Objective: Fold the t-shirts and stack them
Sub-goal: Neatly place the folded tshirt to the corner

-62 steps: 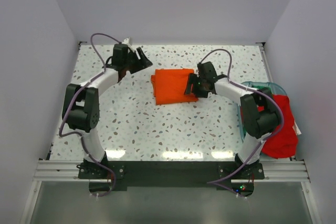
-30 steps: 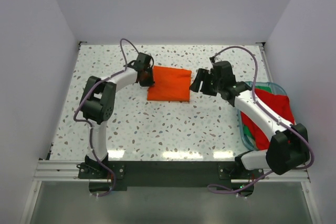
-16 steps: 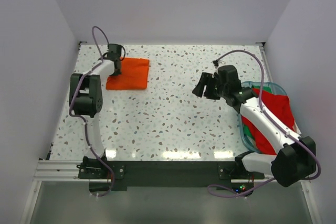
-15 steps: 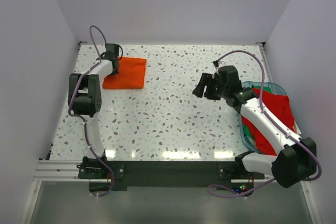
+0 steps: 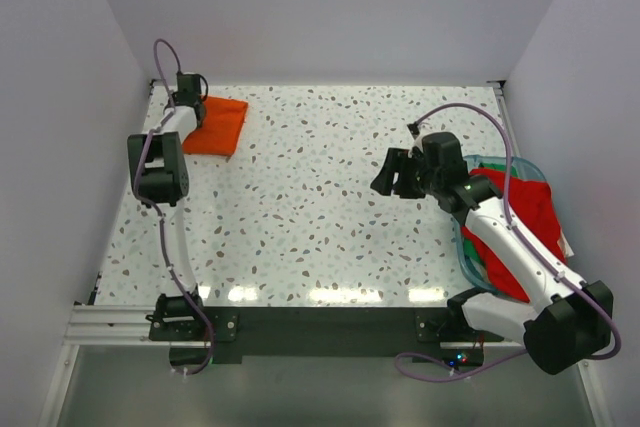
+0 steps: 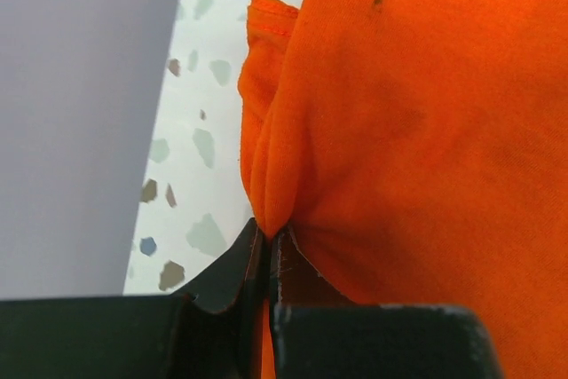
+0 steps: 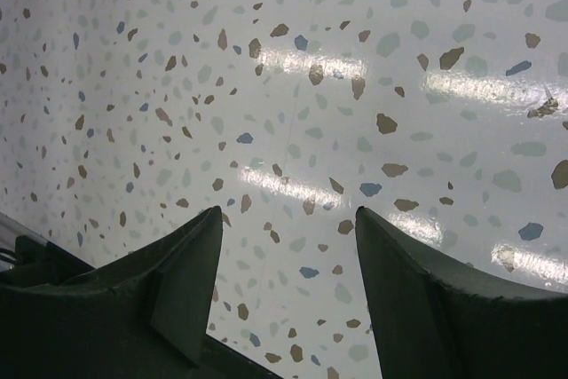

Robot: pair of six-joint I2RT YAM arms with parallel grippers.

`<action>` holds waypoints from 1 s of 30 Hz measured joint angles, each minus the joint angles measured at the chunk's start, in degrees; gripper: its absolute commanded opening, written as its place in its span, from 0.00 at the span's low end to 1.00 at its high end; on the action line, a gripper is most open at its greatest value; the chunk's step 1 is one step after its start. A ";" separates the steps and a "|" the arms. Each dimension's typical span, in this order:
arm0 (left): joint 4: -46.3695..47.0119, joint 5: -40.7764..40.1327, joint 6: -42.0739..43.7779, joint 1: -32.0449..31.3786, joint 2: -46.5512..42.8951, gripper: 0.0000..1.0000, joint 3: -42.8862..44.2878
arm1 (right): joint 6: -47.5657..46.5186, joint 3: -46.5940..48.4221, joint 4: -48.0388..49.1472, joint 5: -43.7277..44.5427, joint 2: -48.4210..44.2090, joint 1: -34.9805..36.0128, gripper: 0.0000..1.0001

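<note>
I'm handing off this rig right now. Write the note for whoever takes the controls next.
Left tool: shut on an edge of the folded orange t-shirt, at the far left corner of the table.
Right tool: open, empty, above bare table right of centre.
Red t-shirt: unfolded, crumpled in the bin on the right.
Done: orange one folded.
Left: release it, fetch and fold the red one, stack them.

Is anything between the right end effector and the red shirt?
Only the bin's teal rim; the red shirt lies heaped in that bin, uncovered from above. The right end effector is open over the table.
</note>
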 measured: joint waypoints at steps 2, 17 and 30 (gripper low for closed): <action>0.42 -0.26 0.68 1.14 1.07 0.00 1.55 | -0.26 0.00 -0.31 -0.09 0.00 0.00 0.64; 0.42 3.32 -0.94 7.34 4.15 0.23 8.46 | -1.14 0.00 -0.57 -0.44 1.25 0.00 0.64; 1.20 11.23 -13.86 7.21 -9.77 1.00 -1.60 | -0.83 -0.22 -0.33 -0.39 0.98 0.00 0.69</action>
